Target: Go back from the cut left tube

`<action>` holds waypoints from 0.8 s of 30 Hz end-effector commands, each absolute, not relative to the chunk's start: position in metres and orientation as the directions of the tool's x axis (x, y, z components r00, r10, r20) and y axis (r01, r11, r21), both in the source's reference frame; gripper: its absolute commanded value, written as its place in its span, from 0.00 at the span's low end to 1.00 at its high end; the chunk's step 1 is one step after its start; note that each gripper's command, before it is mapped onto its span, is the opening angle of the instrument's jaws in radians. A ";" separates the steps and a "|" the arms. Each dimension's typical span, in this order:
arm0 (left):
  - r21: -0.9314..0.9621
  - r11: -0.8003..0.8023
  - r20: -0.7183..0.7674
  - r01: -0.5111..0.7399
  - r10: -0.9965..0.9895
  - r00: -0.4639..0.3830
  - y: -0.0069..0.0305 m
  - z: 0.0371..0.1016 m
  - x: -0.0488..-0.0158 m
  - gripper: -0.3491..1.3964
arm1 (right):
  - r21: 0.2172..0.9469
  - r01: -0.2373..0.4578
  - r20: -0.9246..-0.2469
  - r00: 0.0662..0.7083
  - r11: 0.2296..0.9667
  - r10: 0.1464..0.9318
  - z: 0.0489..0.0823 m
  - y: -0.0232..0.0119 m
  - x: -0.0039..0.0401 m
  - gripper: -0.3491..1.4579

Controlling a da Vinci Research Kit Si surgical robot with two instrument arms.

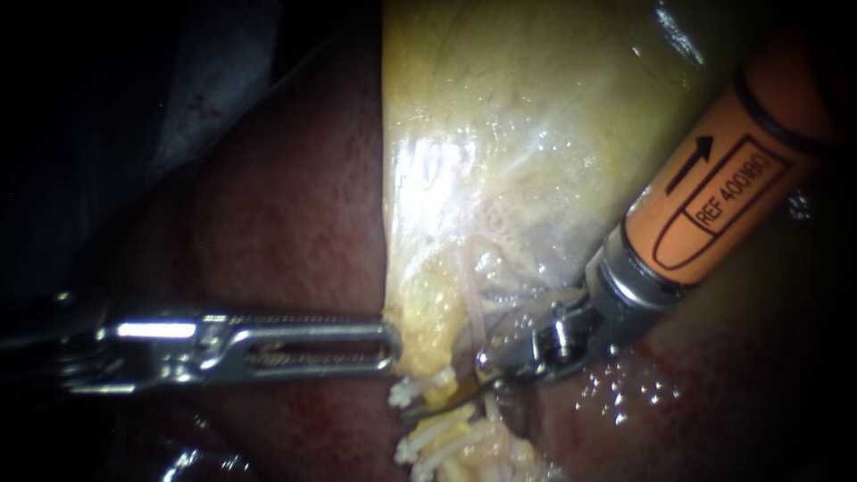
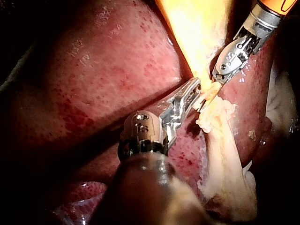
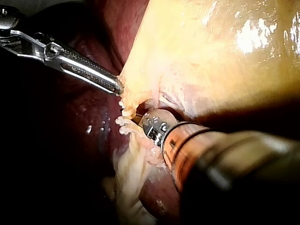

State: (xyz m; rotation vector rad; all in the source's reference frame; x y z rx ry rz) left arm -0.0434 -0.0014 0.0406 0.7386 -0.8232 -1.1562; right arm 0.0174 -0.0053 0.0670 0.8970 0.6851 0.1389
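Here the right instrument (image 1: 446,402) slants down, tip between cut tube (image 1: 409,390) ends.

The left instrument (image 1: 386,346) lies level, its tip clamped on the gallbladder (image 1: 500,107), and the right instrument (image 1: 451,400) slants in from upper right.

Endoscope close, facing gallbladder (image 1: 536,116) edge; wrist cameras near, along left instrument (image 1: 391,346) and right instrument (image 1: 446,386); all share that edge.

Left instrument (image 1: 388,346) at lower edge of gallbladder (image 1: 500,134), right instrument (image 1: 464,398) seemingly just right, liver (image 1: 286,223) behind.
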 end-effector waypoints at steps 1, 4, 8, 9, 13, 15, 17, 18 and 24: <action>0.844 0.243 0.171 0.477 -0.967 0.191 -0.0015 0.0407 -0.0434 0.00 | 0.758 0.165 -0.491 0.781 0.631 0.386 0.0670 -0.0053 0.0174 0.00; 0.844 0.243 0.171 0.477 -0.967 0.191 -0.0015 0.0407 -0.0434 0.00 | 0.758 0.165 -0.491 0.781 0.631 0.386 0.0670 -0.0053 0.0174 0.00; 0.844 0.243 0.171 0.477 -0.967 0.191 -0.0015 0.0407 -0.0434 0.00 | 0.758 0.165 -0.491 0.781 0.631 0.386 0.0670 -0.0053 0.0174 0.00; 0.844 0.243 0.171 0.477 -0.967 0.191 -0.0015 0.0407 -0.0434 0.00 | 0.758 0.165 -0.491 0.781 0.631 0.386 0.0670 -0.0053 0.0174 0.00; 0.844 0.243 0.171 0.477 -0.967 0.191 -0.0015 0.0407 -0.0434 0.00 | 0.758 0.165 -0.491 0.781 0.631 0.386 0.0671 -0.0053 0.0175 0.01; 0.844 0.243 0.171 0.477 -0.967 0.191 -0.0015 0.0407 -0.0434 0.00 | 0.758 0.164 -0.491 0.781 0.631 0.387 0.0671 -0.0053 0.0177 0.17; 0.844 0.244 0.171 0.477 -0.967 0.191 -0.0015 0.0407 -0.0434 0.00 | 0.758 0.163 -0.490 0.781 0.631 0.387 0.0671 -0.0053 0.0178 0.26; 0.844 0.244 0.171 0.477 -0.967 0.191 -0.0015 0.0407 -0.0434 0.00 | 0.757 0.162 -0.491 0.780 0.633 0.388 0.0671 -0.0053 0.0178 0.31; 0.845 0.244 0.171 0.477 -0.967 0.191 -0.0015 0.0407 -0.0433 0.00 | 0.742 0.158 -0.505 0.771 0.652 0.387 0.0671 -0.0053 0.0180 0.58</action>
